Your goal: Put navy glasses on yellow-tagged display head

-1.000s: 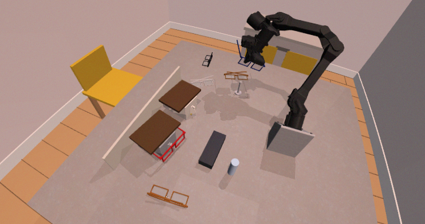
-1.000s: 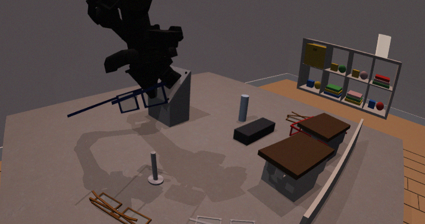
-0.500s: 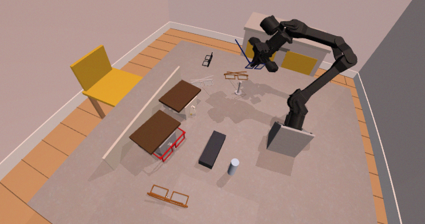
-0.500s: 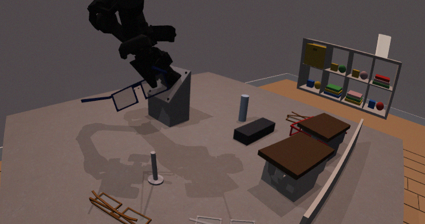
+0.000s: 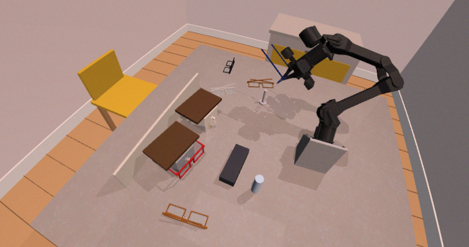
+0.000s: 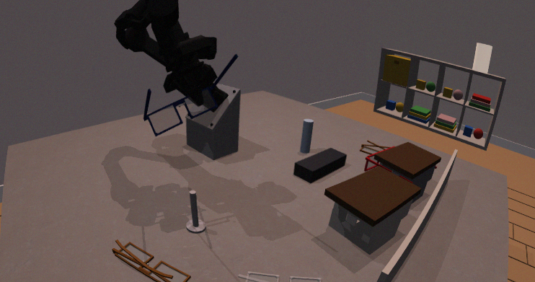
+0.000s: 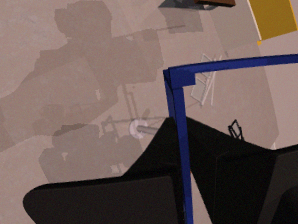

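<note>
My gripper is shut on the navy glasses by their front frame, high above the table. Both temples are unfolded. They point upward, and the glasses are tilted in the exterior view. The head with the yellow tag is the grey block under a brown top; it wears no glasses and stands well away from my gripper. The other head has a brown top and wears red glasses.
A small post stands below my gripper's side of the table. Orange-brown glasses, white glasses and black glasses lie nearby. A low wall runs behind the heads. A black block and a cylinder stand before them.
</note>
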You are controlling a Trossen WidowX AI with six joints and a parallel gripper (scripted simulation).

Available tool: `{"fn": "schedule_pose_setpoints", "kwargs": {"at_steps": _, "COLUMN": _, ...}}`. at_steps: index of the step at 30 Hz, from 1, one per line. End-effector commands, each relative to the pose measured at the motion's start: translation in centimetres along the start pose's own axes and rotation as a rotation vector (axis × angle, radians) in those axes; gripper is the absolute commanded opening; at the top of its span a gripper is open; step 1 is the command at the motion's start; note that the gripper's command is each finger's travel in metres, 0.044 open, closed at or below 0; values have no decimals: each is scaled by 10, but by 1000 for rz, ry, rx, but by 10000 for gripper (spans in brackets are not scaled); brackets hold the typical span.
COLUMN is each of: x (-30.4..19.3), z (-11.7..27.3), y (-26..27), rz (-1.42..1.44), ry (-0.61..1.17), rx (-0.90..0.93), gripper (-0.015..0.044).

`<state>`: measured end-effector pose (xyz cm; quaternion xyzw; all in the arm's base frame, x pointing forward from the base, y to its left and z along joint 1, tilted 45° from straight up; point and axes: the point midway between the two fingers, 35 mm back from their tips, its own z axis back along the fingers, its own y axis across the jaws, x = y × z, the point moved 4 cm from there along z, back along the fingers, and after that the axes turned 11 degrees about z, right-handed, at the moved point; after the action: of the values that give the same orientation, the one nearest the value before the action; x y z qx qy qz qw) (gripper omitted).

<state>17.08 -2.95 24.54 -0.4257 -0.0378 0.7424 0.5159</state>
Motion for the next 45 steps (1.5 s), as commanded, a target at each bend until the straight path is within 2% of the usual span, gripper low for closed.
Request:
{"fn": "schedule_pose_setpoints", "kwargs": {"at_steps": 1, "x": 9, "z": 0, "y": 9, "rz": 132, "ry": -10, "rx": -42, "gripper": 0}}
{"fn": "schedule_pose_setpoints", "kwargs": {"at_steps": 12, "x": 32, "z": -3, "y": 32, "rz": 450, "ry": -9, "rx": -138, "gripper": 0}}
{"fn": "schedule_pose_setpoints", "kwargs": {"at_steps": 45, "x": 30, "z": -4, "y": 30, "rz": 408, "ry": -18, "rx": -113, "gripper": 0}}
